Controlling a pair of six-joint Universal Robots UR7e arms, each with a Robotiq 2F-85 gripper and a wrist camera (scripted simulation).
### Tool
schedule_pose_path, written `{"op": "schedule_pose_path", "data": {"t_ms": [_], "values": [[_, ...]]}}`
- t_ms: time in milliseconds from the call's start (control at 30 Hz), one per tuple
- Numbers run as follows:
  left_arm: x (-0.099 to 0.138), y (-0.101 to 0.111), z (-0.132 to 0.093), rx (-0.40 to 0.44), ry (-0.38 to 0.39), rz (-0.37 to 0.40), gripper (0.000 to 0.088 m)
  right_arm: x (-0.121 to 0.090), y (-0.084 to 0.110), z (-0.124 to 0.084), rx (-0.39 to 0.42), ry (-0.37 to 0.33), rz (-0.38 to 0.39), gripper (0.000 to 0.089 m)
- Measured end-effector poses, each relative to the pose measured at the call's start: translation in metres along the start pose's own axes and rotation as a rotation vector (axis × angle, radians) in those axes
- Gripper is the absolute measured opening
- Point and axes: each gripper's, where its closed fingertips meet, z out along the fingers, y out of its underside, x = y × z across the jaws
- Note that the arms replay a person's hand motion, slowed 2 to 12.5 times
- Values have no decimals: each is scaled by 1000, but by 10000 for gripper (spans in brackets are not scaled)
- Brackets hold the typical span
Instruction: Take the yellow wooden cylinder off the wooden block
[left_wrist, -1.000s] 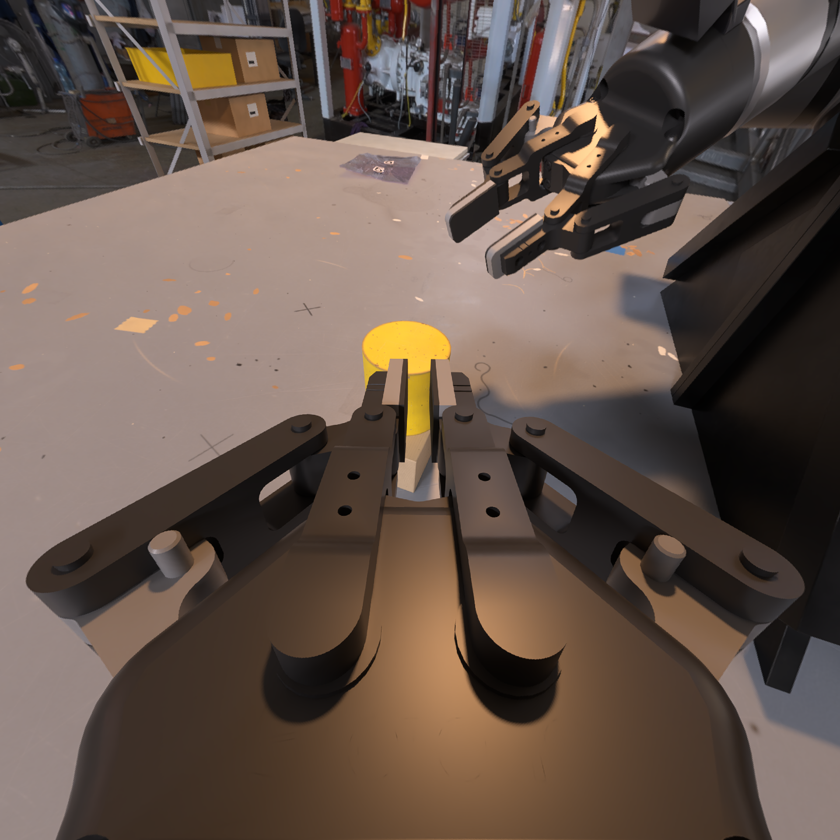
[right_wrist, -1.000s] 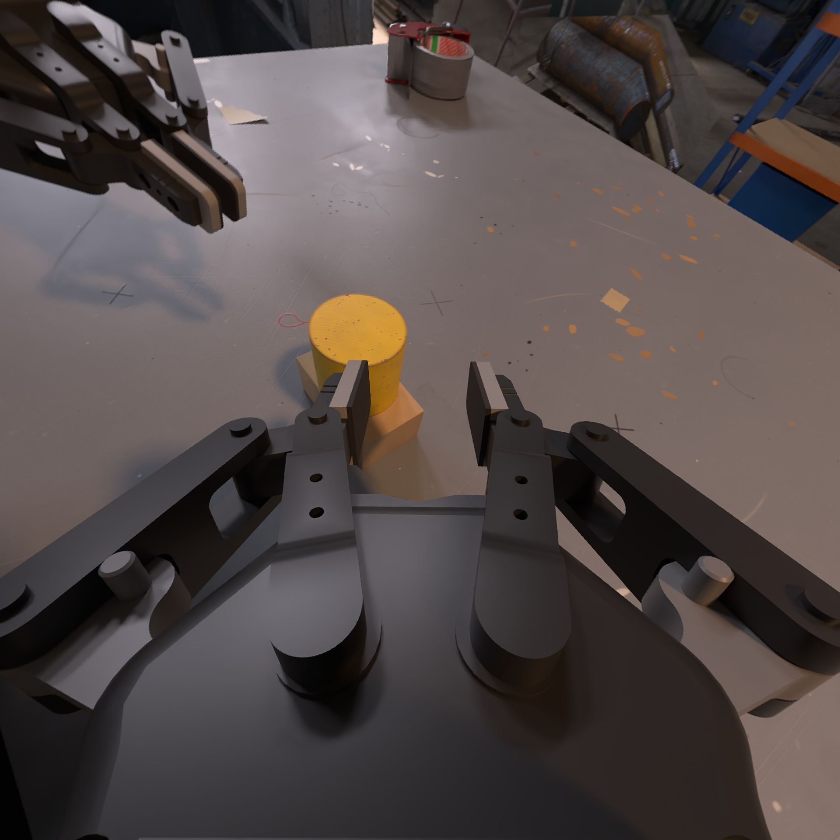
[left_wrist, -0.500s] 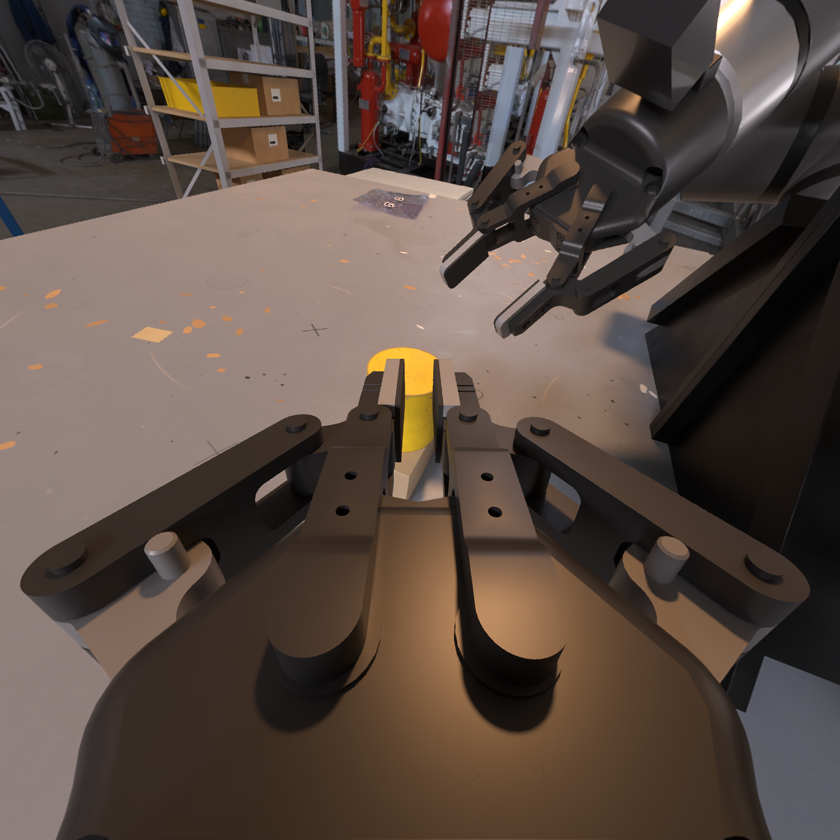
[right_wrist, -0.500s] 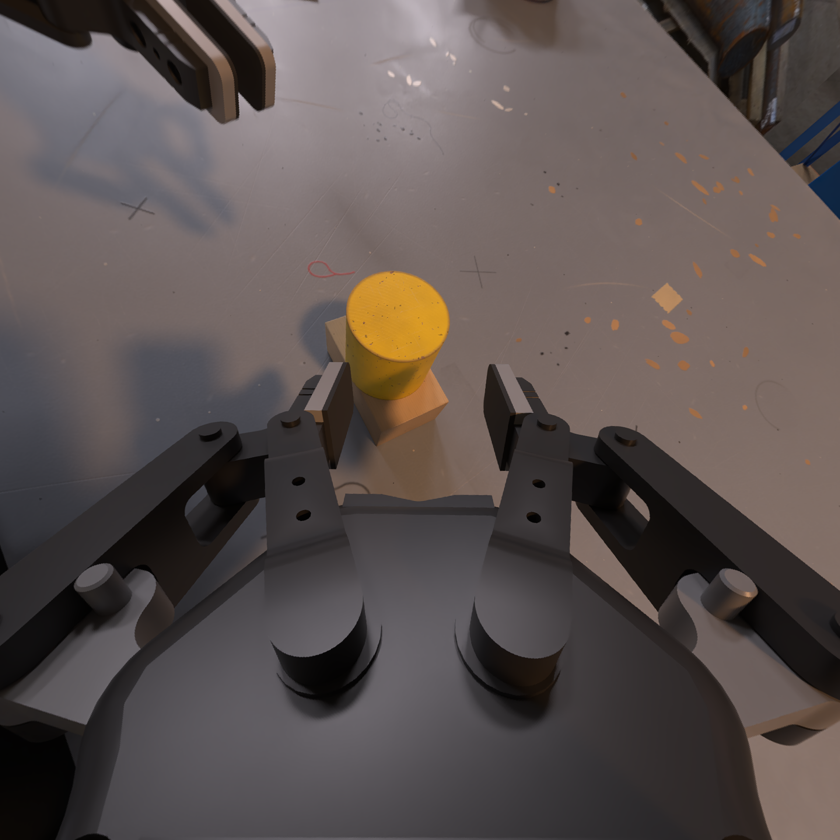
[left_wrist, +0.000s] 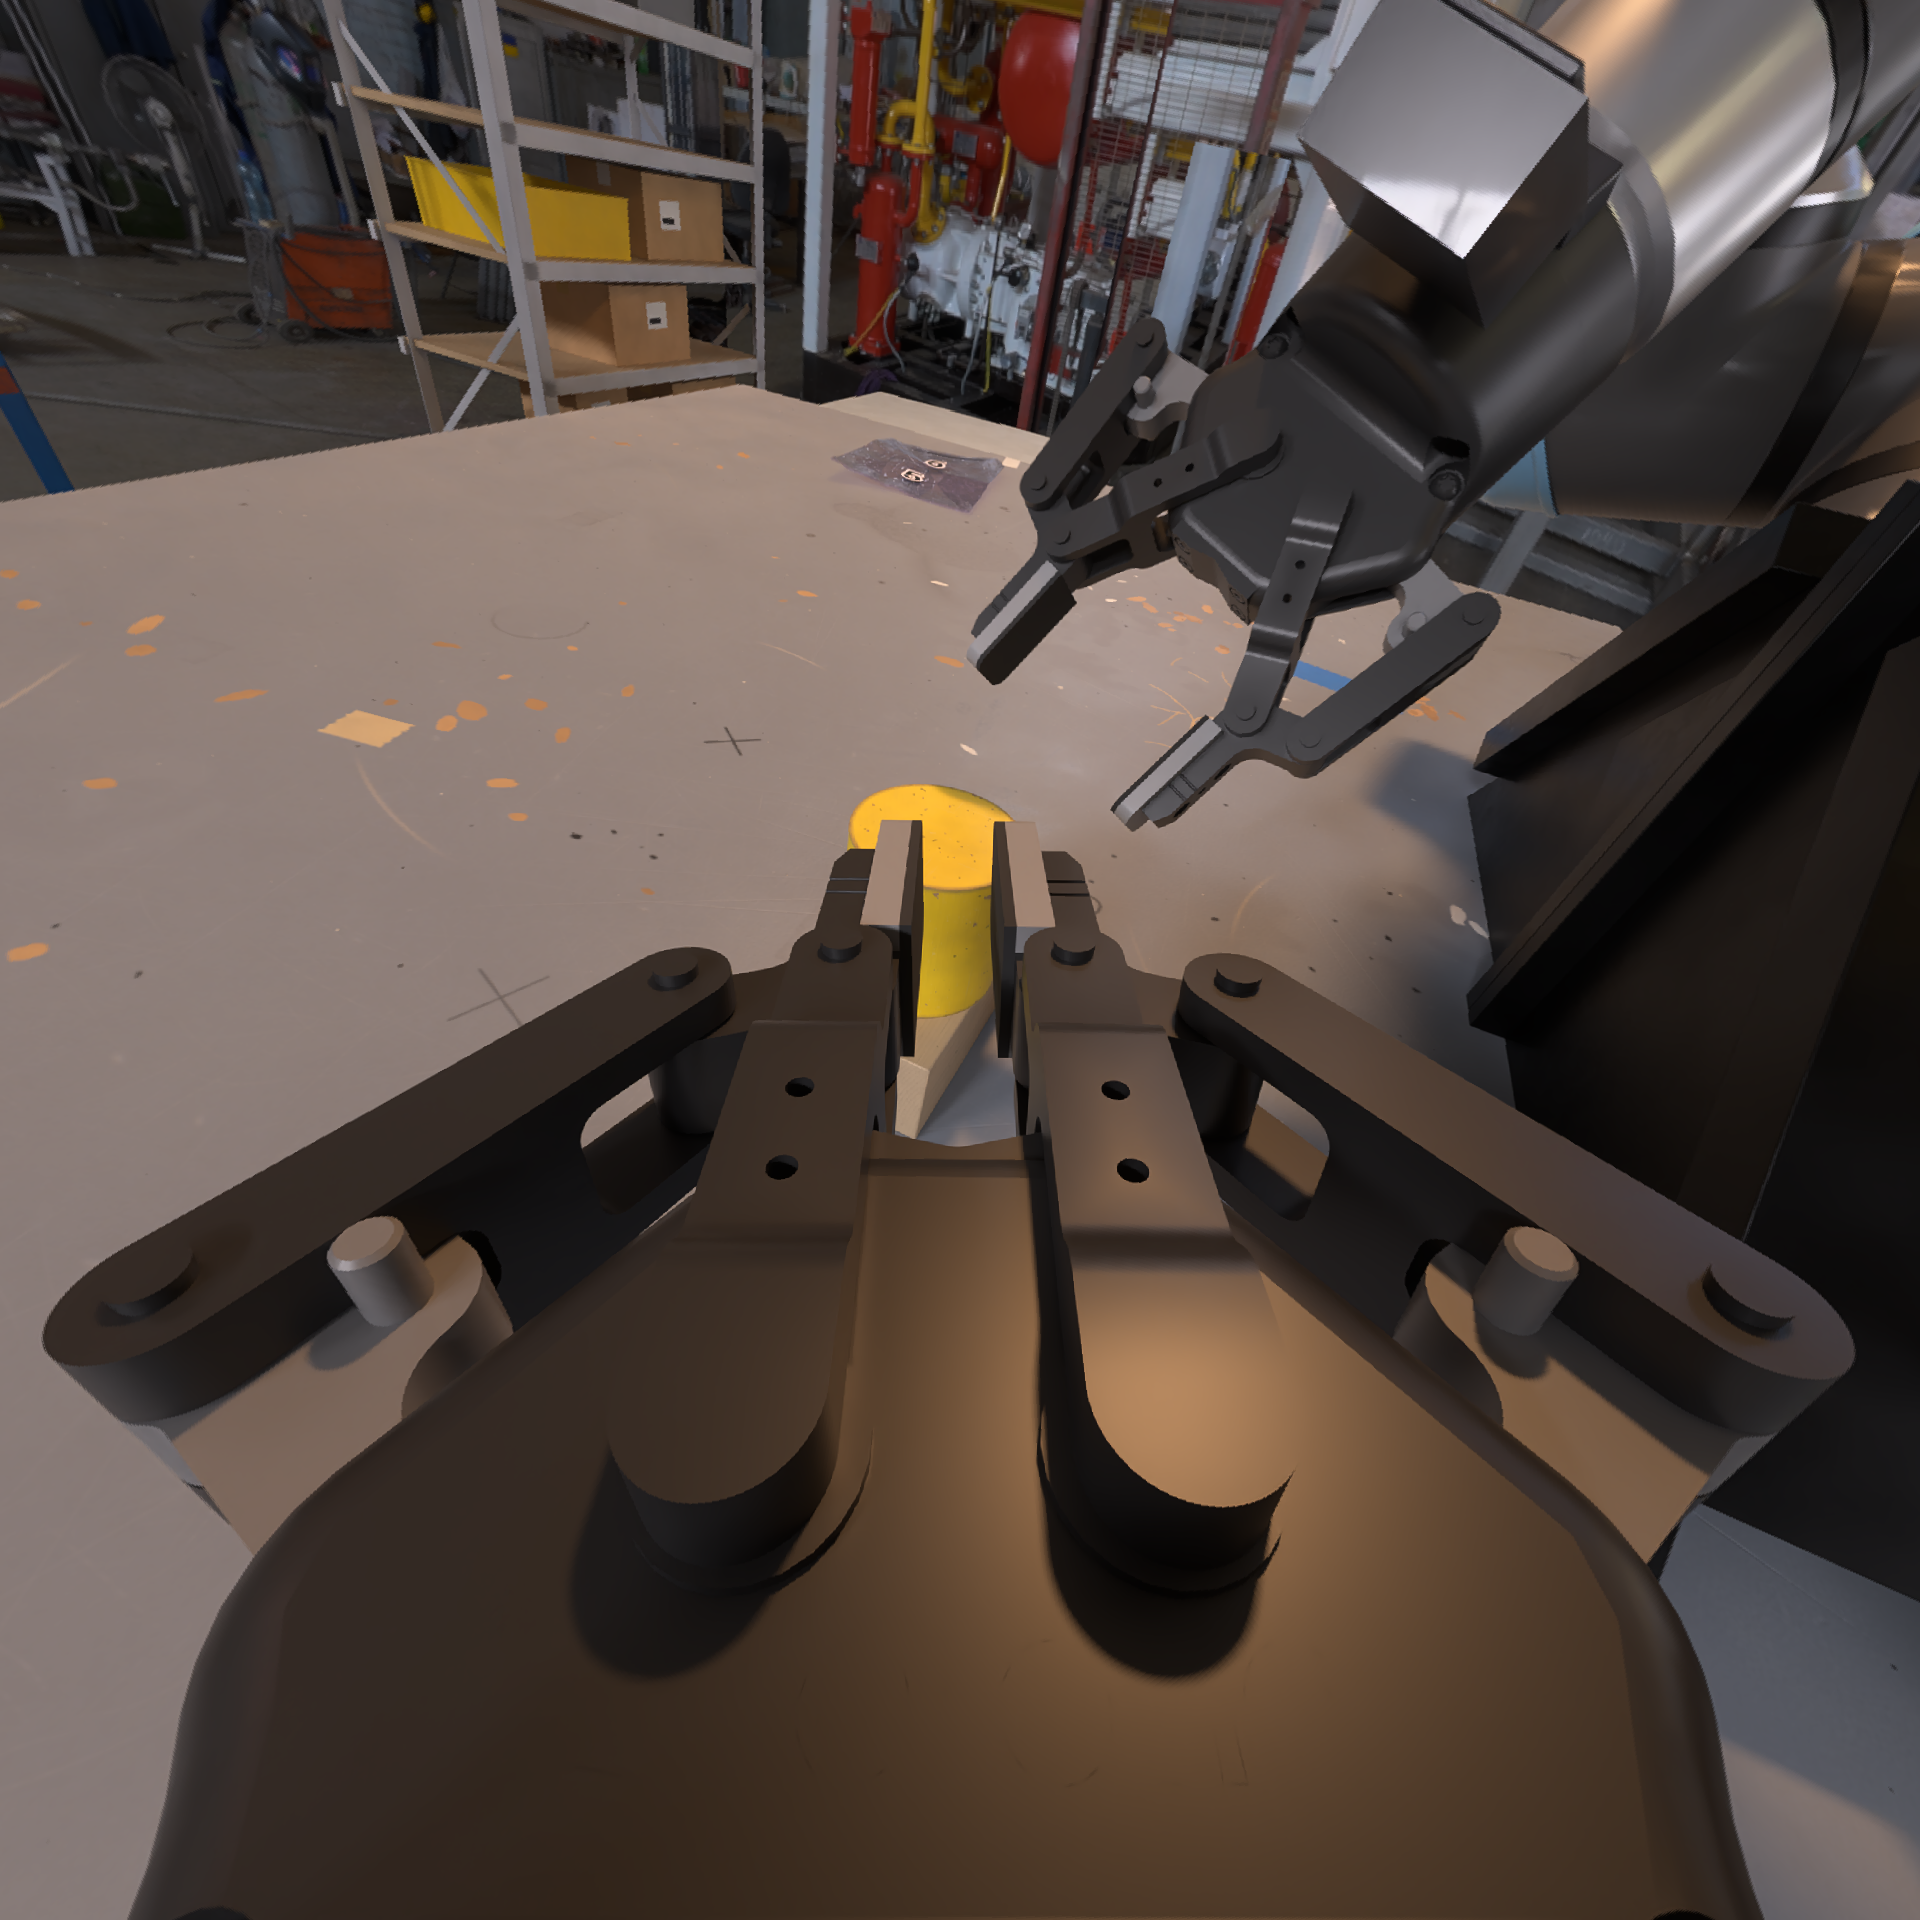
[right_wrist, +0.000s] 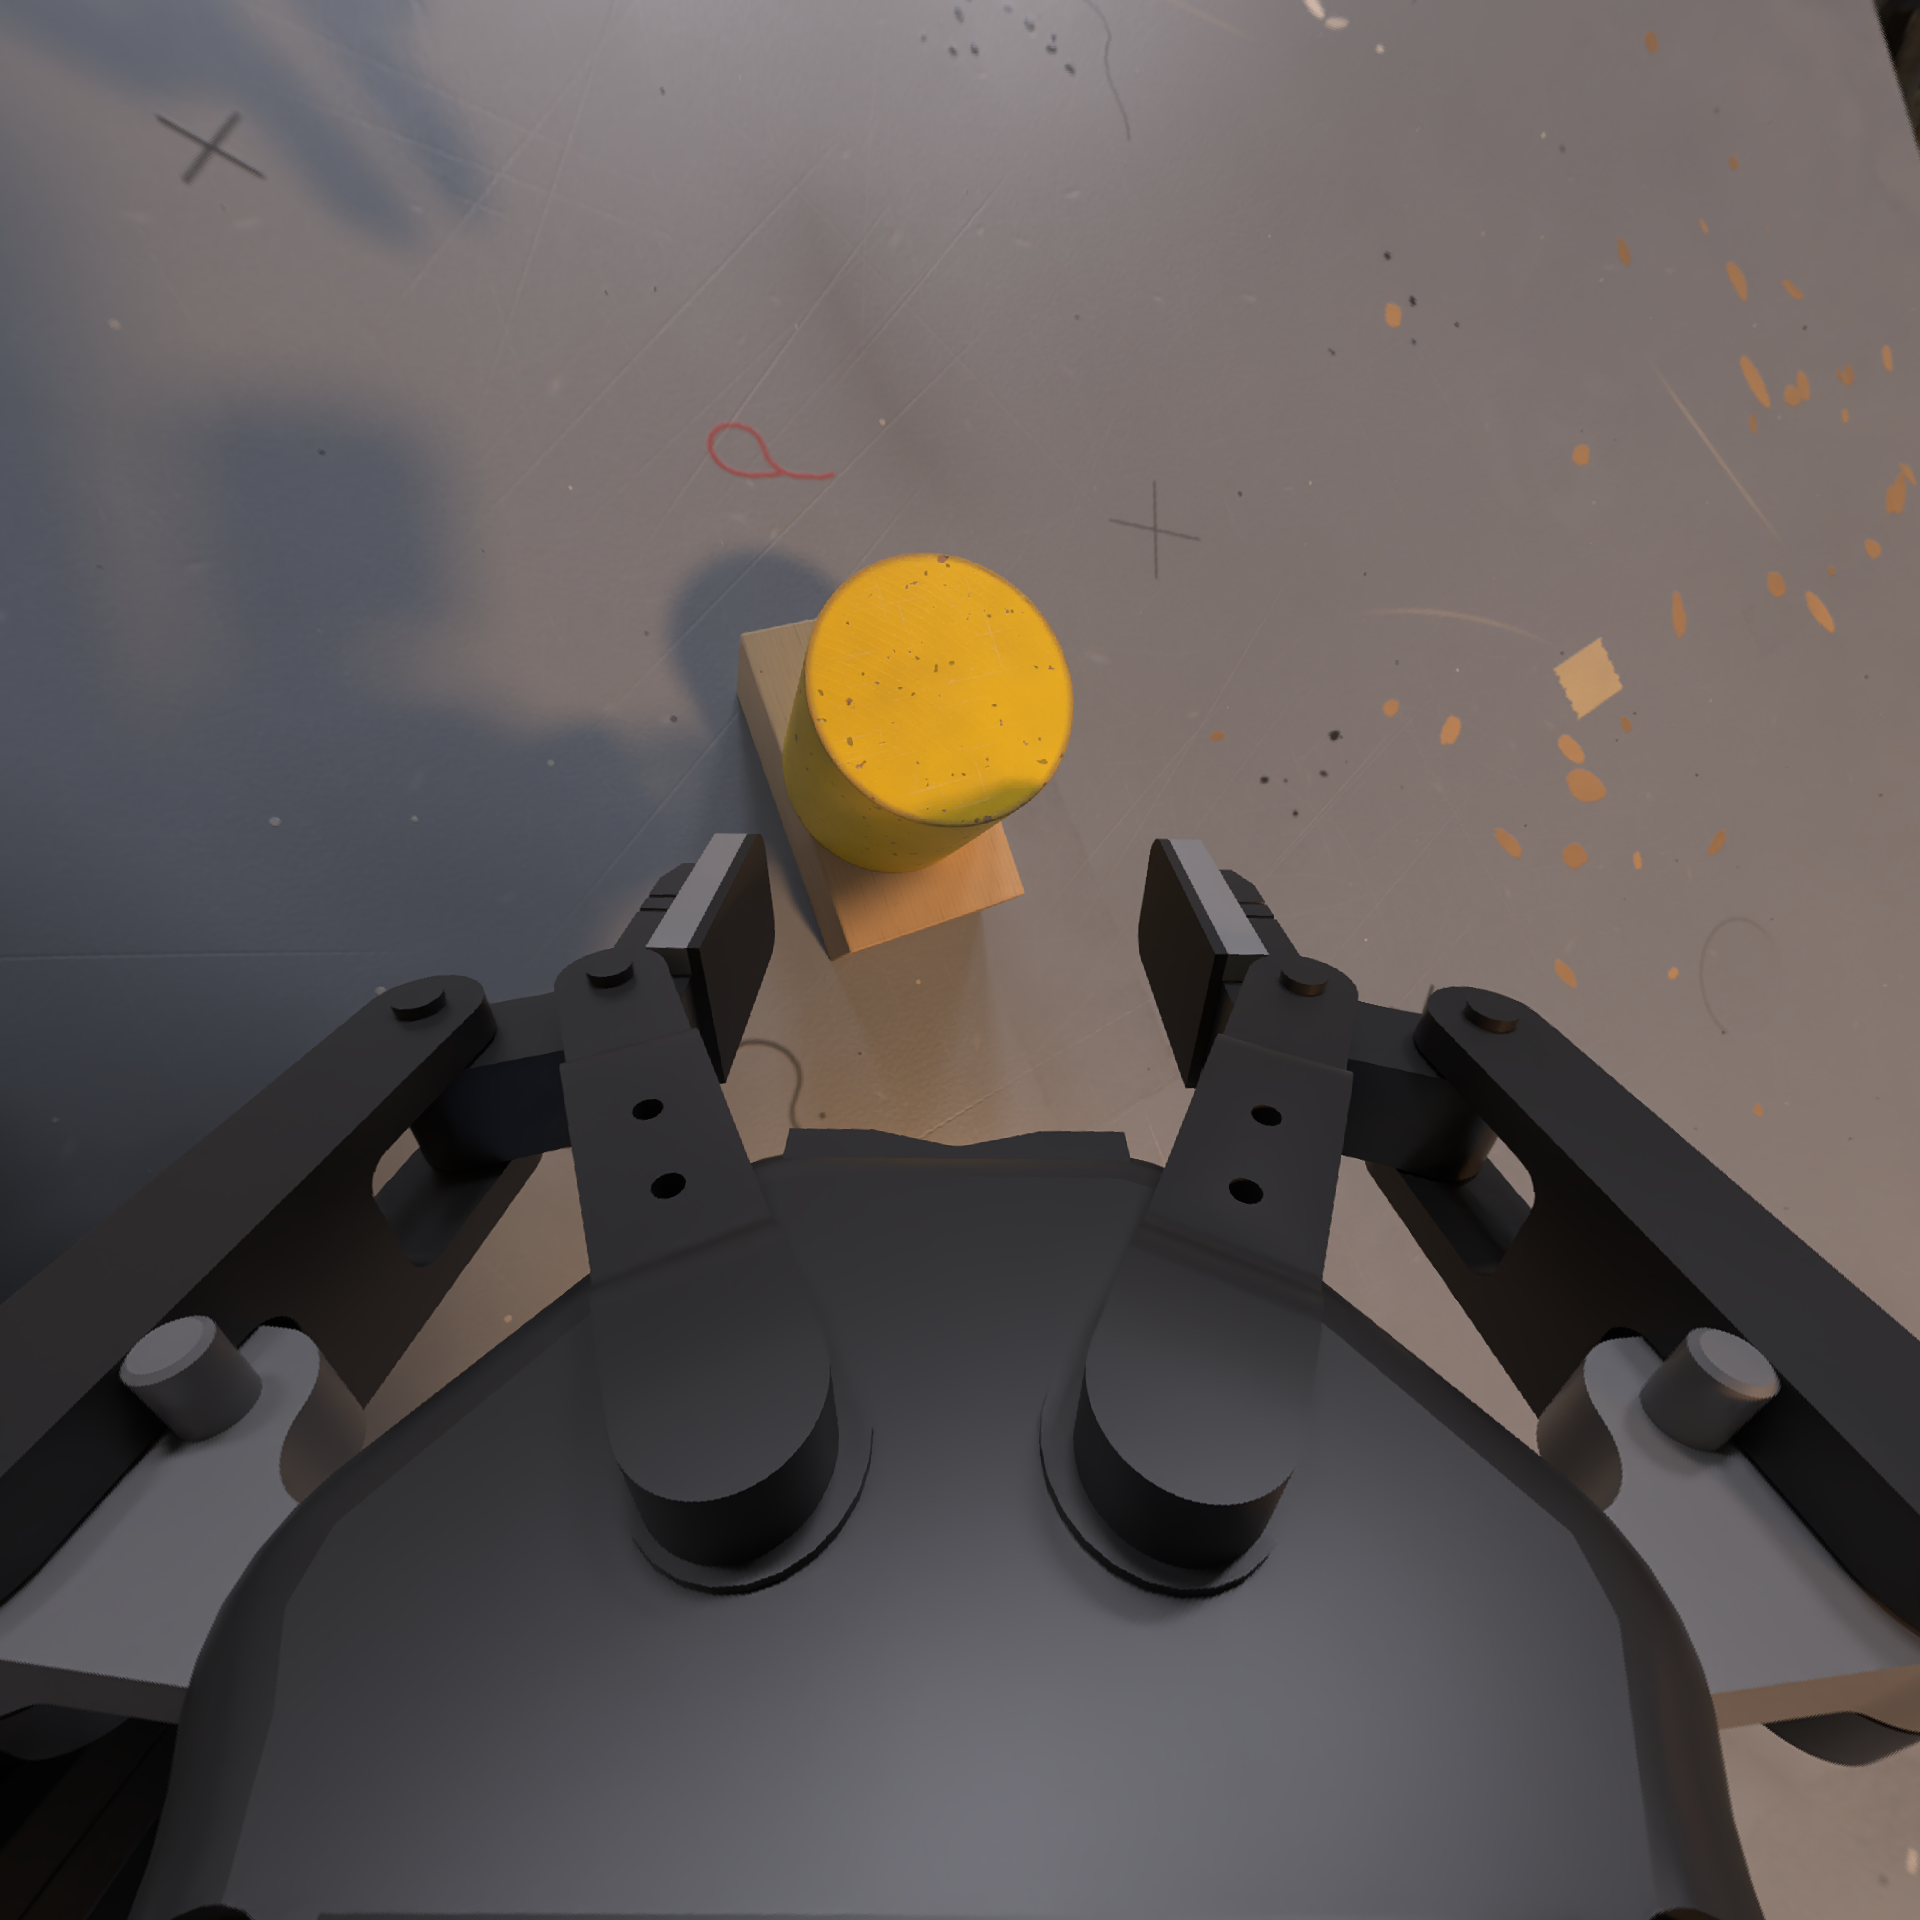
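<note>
cylinder: yellow wooden cylinder (right_wrist: 925, 712) is standing upright on the wooden block (right_wrist: 914, 894)
right gripper (right_wrist: 956, 935): is hovering above it, jaws spread wide
left gripper (left_wrist: 956, 914): is sitting narrowed, holding nothing
advice: be centring both pads on the cylinder's sides, above the block

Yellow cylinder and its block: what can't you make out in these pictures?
Left wrist view: the left gripper hides most of the wooden block and the sides of the yellow cylinder.
Right wrist view: the cylinder covers the block's middle; the left gripper lies outside the frame.
</note>
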Motion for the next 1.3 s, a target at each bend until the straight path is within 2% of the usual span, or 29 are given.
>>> {"op": "schedule_pose_path", "data": {"t_ms": [300,600,1000,1300], "values": [[0,8,-3,-14,-3,-11,121,2,-1,11,-104,-20,-86,695],[-2,17,-4,-44,-13,-1,123,3,-6,24,-167,-51,-152,759],[-5,23,-3,-73,-21,25,123,0,-14,39,-225,-113,-213,763],[-6,26,-2,-83,-23,32,123,-4,-16,49,-265,-160,-232,744]]}}
